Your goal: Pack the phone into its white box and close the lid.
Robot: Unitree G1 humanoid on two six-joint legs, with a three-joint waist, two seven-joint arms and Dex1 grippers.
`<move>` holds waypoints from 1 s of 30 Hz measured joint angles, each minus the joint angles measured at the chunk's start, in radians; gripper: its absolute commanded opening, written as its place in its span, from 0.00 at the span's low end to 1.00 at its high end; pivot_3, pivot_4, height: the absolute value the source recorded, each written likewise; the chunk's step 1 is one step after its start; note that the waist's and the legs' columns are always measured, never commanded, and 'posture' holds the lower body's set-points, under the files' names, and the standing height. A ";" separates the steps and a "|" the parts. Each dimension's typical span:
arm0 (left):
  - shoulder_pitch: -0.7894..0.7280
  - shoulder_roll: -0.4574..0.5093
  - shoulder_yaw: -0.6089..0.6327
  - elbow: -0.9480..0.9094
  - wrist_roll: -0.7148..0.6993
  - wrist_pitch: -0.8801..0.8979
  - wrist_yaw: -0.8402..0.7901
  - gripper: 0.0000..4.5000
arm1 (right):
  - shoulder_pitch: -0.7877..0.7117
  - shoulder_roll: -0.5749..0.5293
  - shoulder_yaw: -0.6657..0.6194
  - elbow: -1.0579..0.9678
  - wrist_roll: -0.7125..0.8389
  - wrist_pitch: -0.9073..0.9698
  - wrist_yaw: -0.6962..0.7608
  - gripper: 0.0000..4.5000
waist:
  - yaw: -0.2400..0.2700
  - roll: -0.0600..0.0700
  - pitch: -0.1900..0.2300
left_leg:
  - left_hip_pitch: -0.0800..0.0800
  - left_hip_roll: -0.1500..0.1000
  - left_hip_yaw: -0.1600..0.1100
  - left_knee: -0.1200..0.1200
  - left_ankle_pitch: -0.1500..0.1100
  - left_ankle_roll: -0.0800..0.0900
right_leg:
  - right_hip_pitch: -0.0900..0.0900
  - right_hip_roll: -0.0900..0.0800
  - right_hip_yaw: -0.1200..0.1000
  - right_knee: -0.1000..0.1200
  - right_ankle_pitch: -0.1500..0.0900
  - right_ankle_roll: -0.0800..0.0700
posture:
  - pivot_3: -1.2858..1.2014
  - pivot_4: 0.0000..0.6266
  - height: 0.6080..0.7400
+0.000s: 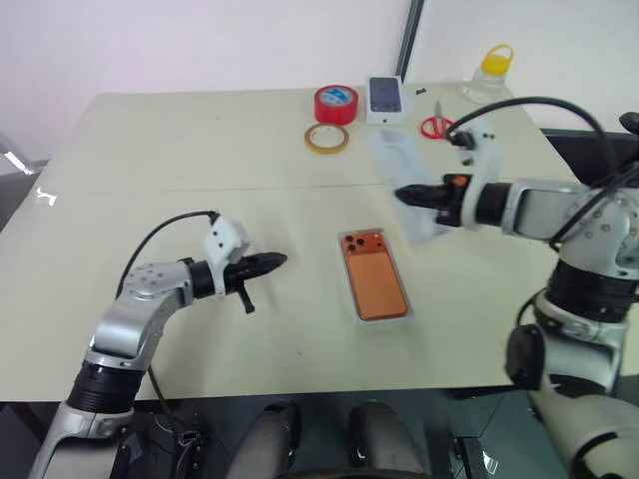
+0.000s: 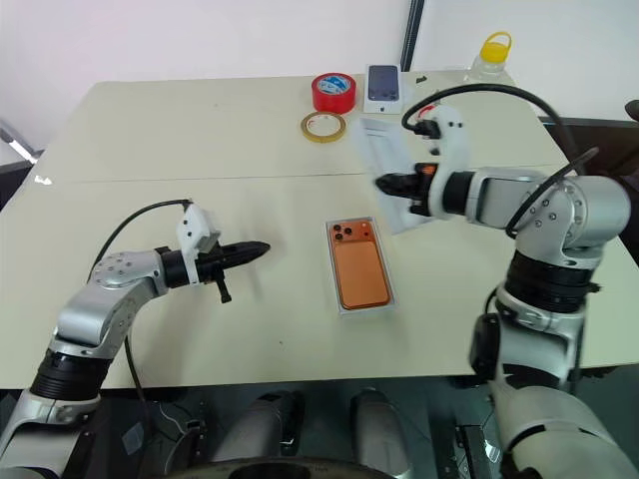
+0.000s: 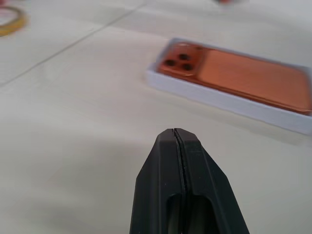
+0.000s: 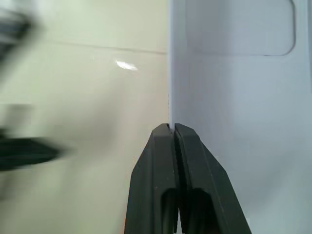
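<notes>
The orange phone (image 1: 374, 274) lies back up, lenses at the far end, inside the shallow white box (image 1: 359, 315) at the middle of the table; the left wrist view shows the phone (image 3: 243, 75) within the box wall (image 3: 219, 102). My left gripper (image 1: 280, 260) hovers left of the box, shut and empty. My right gripper (image 1: 402, 194) is raised to the right of and beyond the box, shut on the edge of a thin white rectangular piece (image 4: 243, 122) with a rounded recess on its face. Whether that piece (image 1: 399, 150) is the lid I cannot tell.
At the far side of the table sit a red tape roll (image 1: 335, 104), a yellow tape ring (image 1: 326, 138), a small white box with a phone picture (image 1: 385, 98), red scissors (image 1: 435, 126) and a clear bottle with a yellow cap (image 1: 491, 72).
</notes>
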 measured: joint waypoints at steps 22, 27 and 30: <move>-0.062 -0.039 -0.048 0.006 -0.006 0.015 0.001 0.00 | 0.472 0.320 0.268 -0.176 1.048 -0.599 -1.292 0.55 | -0.023 0.002 0.000 | 0.001 0.000 0.000 0.000 -0.001 0.003 | 0.000 0.001 0.001 0.002 0.000 0.000 | 0.52 0.24 1.00; -0.099 -0.074 -0.123 -0.001 0.011 0.014 -0.020 0.00 | 0.375 0.079 0.278 -0.106 1.048 -0.498 -1.165 0.90 | -0.021 0.003 0.000 | 0.001 0.000 0.000 0.001 -0.002 0.005 | 0.001 0.001 0.001 0.001 0.000 0.000 | 0.52 0.24 1.00; -0.111 -0.090 -0.148 0.000 0.024 0.017 -0.024 0.00 | 0.316 -0.099 0.302 -0.070 1.048 -0.428 -1.068 0.90 | -0.021 0.004 0.001 | 0.000 0.000 0.001 0.001 -0.004 0.007 | 0.001 0.001 0.001 0.000 0.000 0.000 | 0.52 0.24 1.00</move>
